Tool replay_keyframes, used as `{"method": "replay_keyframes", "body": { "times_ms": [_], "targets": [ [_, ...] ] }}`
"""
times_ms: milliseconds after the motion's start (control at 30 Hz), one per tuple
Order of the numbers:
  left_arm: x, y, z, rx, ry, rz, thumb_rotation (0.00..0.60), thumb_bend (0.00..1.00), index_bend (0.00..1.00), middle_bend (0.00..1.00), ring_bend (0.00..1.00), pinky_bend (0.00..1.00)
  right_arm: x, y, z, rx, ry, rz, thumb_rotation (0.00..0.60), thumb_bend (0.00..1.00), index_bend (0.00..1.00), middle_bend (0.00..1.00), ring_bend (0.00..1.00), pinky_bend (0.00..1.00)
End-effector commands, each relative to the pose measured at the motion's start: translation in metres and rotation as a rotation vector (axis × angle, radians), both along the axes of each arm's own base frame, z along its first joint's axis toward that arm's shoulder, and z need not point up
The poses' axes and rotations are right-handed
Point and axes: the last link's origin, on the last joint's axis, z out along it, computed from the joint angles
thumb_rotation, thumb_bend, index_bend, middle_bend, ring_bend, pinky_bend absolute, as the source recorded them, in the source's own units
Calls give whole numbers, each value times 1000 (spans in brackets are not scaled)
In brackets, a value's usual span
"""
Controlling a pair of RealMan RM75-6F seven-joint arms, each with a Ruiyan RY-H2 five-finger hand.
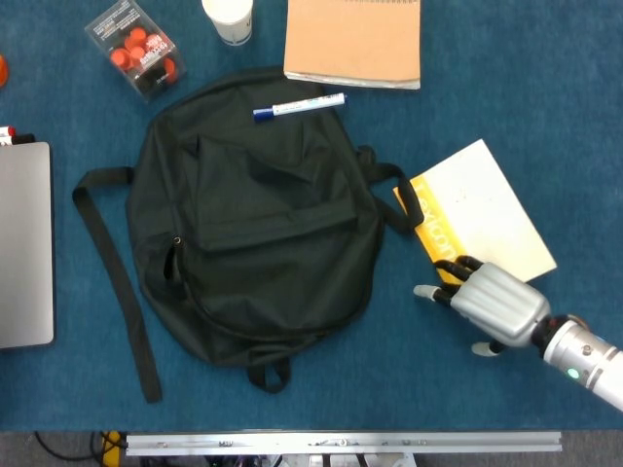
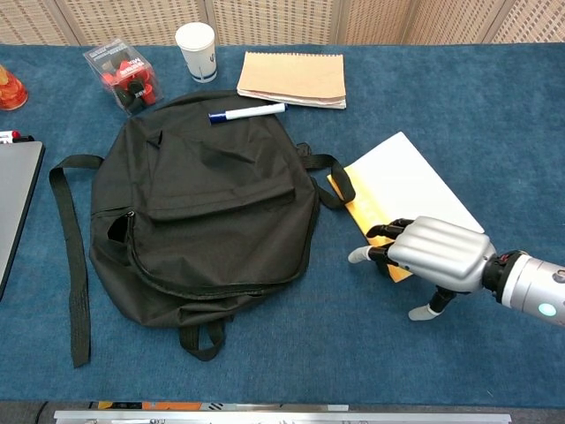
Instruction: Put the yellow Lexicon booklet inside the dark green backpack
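The yellow Lexicon booklet (image 1: 482, 209) lies flat on the blue table, right of the dark green backpack (image 1: 258, 219), its yellow spine toward the bag and its white cover up. The backpack (image 2: 207, 208) lies flat, a zip opening gaping slightly on its left side. My right hand (image 1: 492, 302) sits at the booklet's near corner. Its fingers curl onto the booklet's (image 2: 406, 185) near edge and its thumb points down at the table beside it. In the chest view the right hand (image 2: 437, 252) holds nothing. My left hand is in neither view.
A blue-capped marker (image 1: 299, 104) lies on the backpack's top edge. Behind are a tan notebook (image 1: 355, 39), a paper cup (image 1: 229, 17) and a clear box of red pieces (image 1: 136, 49). A grey laptop (image 1: 24, 243) is at far left. A backpack strap (image 1: 117, 282) trails left.
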Motion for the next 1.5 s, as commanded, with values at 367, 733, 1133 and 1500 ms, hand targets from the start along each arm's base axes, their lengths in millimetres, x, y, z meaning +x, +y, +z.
{"method": "replay_keyframes", "body": {
  "times_ms": [367,733,1133,1500],
  "targets": [
    [1,2,-1,-11,-2,-5,600,200,216,130,78,30,-41,-30,41,-170,99,-106,545,0,197,438,121,206],
    [1,2,-3,-18,-8,-8,600,201,216,131,78,30,-37,-46,60,-274,59,-165,549,0,197,431,121,207],
    [-3,-1,-2,-22,-11,1,600,201,216,130,78,30,-36,-45,38,-293,125,-191,598,0,149,342,120,205],
    [-4,0,-2,-26,-12,4,600,201,216,131,78,30,-30,-49,25,-336,129,-156,600,0,147,337,117,202]
  ]
}}
